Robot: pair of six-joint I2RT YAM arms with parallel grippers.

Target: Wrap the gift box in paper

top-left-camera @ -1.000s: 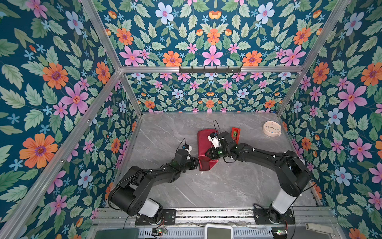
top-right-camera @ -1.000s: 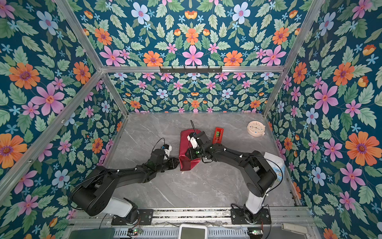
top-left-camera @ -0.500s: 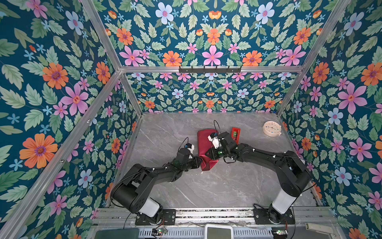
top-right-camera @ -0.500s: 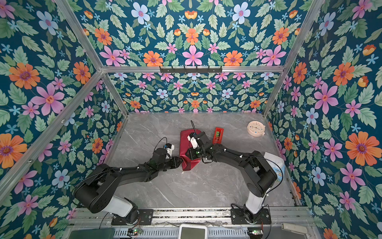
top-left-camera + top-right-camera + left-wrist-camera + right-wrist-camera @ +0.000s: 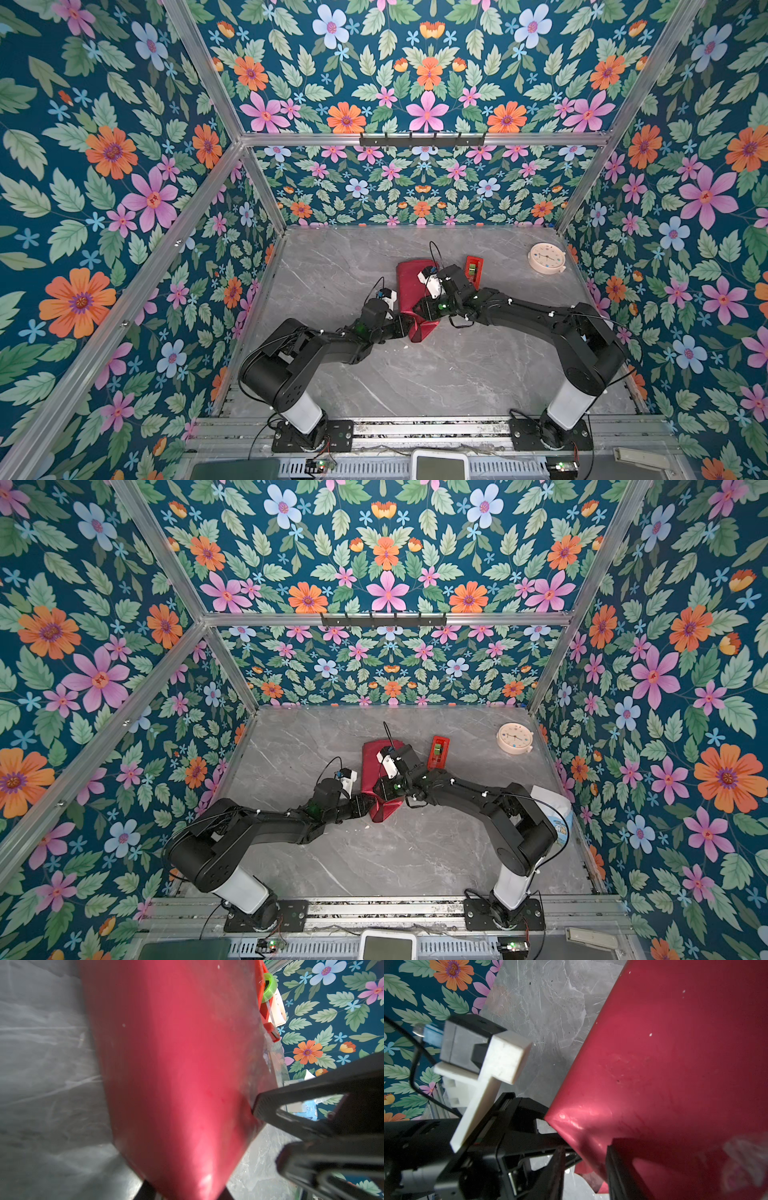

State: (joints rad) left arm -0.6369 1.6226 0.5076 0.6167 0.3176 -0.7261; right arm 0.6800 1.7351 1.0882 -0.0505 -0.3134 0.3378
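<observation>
Grippers first: in both top views the left gripper [image 5: 405, 326] and the right gripper [image 5: 419, 309] meet at the near end of the paper [image 5: 409, 282], one from each side, both touching it. From up there I honestly can't tell how either set of jaws stands. The paper sits around the middle of the table [image 5: 457, 374] as a humped lump, dull maroon on top and glossy red where it kinks down at the near end. No view shows the gift box, only paper. A red tape dispenser [image 5: 473, 272] is just beside the paper's right edge, behind the right arm. A round clock [image 5: 547, 258] lies well apart in the far right corner.

Left wrist view: the paper fills the middle and narrows to a point that drops right between that gripper's two fingers [image 5: 145, 1192], which stand partly apart. One finger [image 5: 270, 1103] of the right gripper touches the paper's edge.

Right wrist view: the left gripper's jaws are part open with a bit of table showing between them, and the paper's corner sits just at the fingertips. So spread, not clamped flat. The right gripper's own finger [image 5: 618, 1167] lies against the glossy face. Its other finger is in view just left of the sheet's edge, but whether it's gripping or only pressing, can't tell.
</observation>
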